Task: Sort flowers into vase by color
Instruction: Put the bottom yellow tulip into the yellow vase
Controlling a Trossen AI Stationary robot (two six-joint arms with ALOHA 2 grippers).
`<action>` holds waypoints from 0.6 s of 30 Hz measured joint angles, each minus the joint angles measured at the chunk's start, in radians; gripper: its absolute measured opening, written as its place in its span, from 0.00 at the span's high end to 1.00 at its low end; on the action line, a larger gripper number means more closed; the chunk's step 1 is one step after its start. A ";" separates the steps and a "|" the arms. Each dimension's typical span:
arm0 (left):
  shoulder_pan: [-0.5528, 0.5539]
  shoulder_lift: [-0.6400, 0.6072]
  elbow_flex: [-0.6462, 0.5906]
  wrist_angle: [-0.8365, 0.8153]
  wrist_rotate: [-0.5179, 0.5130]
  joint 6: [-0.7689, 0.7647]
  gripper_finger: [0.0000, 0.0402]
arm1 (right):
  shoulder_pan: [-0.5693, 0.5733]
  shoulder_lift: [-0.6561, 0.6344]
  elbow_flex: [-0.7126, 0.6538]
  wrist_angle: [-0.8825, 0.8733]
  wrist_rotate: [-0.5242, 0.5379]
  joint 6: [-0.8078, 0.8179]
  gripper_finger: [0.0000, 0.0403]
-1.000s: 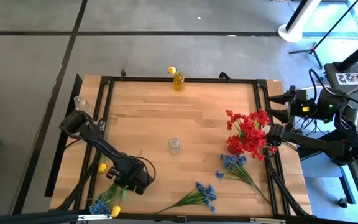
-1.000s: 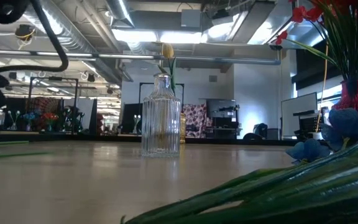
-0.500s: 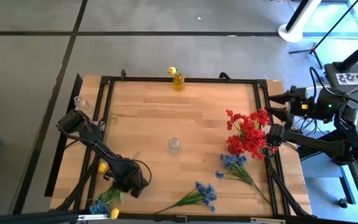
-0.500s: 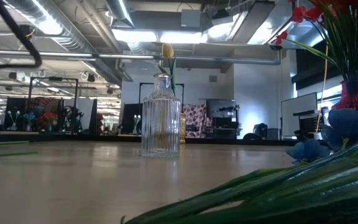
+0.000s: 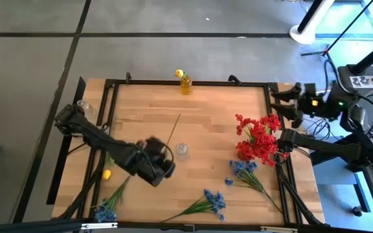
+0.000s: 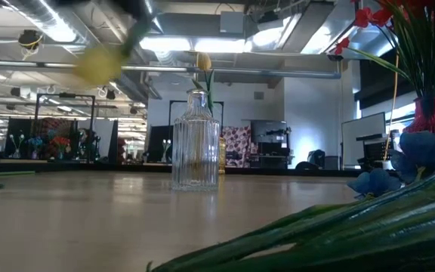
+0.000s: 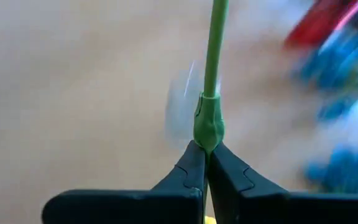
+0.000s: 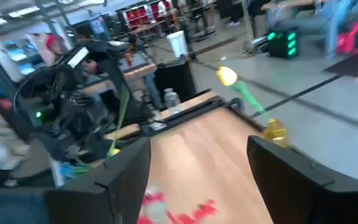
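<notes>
Close to the near edge of the surface lie the loose flowers: a blue sprig at the near left corner, a second blue sprig at mid-edge and a third nearer the right side, all frilly heads on thin green stems, plus a lone yellow bud by the left rail. Just beyond them the left tool hangs over the middle-left, its fingers pinched shut on a green stem that slants away toward the far edge; half a second ago this tool was down at the near left corner among the blue flowers, and it has swung up and inward with the stem. A small clear bottle stands beside it at the centre. The red cluster fills a vase by the right edge. The right tool waits past the far right corner, fingers spread, shifted slightly. At the far edge a yellow bud sits in an amber vase.
</notes>
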 joint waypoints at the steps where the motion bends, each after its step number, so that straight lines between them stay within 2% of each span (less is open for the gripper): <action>1: 0.015 0.000 0.044 0.002 -0.092 0.111 0.99 | 0.000 0.024 0.000 0.022 -0.015 0.031 0.34; 4: 0.090 -0.001 0.141 0.059 -0.273 0.486 1.00 | 0.000 0.099 0.000 0.095 -0.090 0.112 0.34; 7: 0.173 -0.001 0.197 0.145 -0.382 0.877 1.00 | 0.000 0.174 0.000 0.167 -0.174 0.182 0.34; 10: 0.253 -0.001 0.246 0.252 -0.445 1.249 1.00 | 0.000 0.246 0.000 0.248 -0.219 0.304 0.34; 14: 0.368 0.000 0.256 0.459 -0.430 1.784 1.00 | 0.000 0.336 0.000 0.393 -0.287 0.522 0.34; 18: 0.451 0.001 0.256 0.633 -0.352 2.246 1.00 | -0.002 0.408 0.001 0.538 -0.318 0.708 0.34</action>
